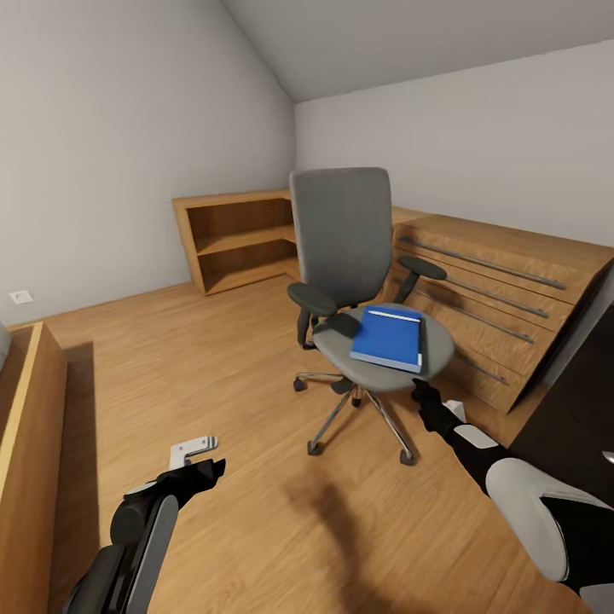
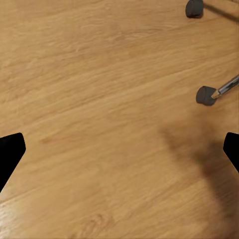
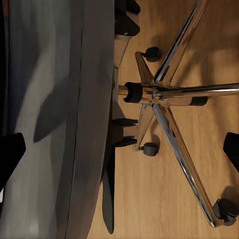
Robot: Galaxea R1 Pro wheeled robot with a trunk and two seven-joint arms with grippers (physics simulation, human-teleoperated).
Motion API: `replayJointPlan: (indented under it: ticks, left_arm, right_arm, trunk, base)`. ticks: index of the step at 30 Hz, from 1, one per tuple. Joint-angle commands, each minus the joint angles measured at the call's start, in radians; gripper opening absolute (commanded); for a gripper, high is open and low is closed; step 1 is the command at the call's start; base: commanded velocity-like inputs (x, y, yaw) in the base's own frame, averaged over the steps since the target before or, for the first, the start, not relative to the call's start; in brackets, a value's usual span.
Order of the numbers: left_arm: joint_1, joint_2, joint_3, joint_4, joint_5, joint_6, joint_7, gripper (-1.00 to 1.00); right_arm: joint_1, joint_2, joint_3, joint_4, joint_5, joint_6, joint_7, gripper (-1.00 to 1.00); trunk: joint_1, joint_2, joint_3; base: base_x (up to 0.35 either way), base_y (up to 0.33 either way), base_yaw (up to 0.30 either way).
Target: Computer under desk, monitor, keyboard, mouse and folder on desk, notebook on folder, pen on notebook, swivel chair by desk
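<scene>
The swivel chair (image 1: 341,239), with grey seat and back and black armrests, stands mid-room on its chrome five-star base (image 1: 358,418). The bright blue folder (image 1: 389,338) lies flat on its seat. My right gripper (image 1: 424,395) hangs just off the seat's front edge, below the folder. In the right wrist view this gripper (image 3: 119,152) is open, facing the seat's grey side (image 3: 55,119) and the chrome base (image 3: 169,94). My left gripper (image 1: 203,471) is low over the floor, left of the chair. It (image 2: 119,152) is open, with two castors (image 2: 205,95) ahead.
A wooden drawer chest (image 1: 503,290) stands right behind the chair. A low open bookshelf (image 1: 234,239) sits in the back corner. A wooden furniture edge (image 1: 30,426) runs along the left. A black desk top (image 1: 580,409) shows at the right edge. Plank floor (image 1: 213,367) lies between.
</scene>
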Motion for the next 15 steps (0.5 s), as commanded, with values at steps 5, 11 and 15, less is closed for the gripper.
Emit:
replayJointPlan:
  ticks: [5,11,15]
  left_arm:
    - [-0.001,-0.001,0.001,-0.001,0.011,0.004,0.007,1.0]
    - [-0.001,0.0,0.001,-0.001,0.011,0.004,0.007,1.0]
    - [0.0,-0.001,0.001,-0.001,0.011,0.004,0.007,1.0]
  right_arm:
    - [-0.001,0.0,-0.008,0.001,-0.001,0.006,0.003,1.0]
    - [-0.001,0.0,-0.008,0.001,-0.001,0.006,0.002,1.0]
    - [-0.001,0.0,-0.008,0.001,-0.001,0.006,0.002,1.0]
  trunk:
    - [0.0,0.0,-0.001]
    - [0.0,0.0,-0.001]
    - [0.0,0.0,-0.001]
  base:
    - [0.003,0.0,0.0]
    - [-0.078,0.0,0.0]
    - [-0.284,0.0,0.0]
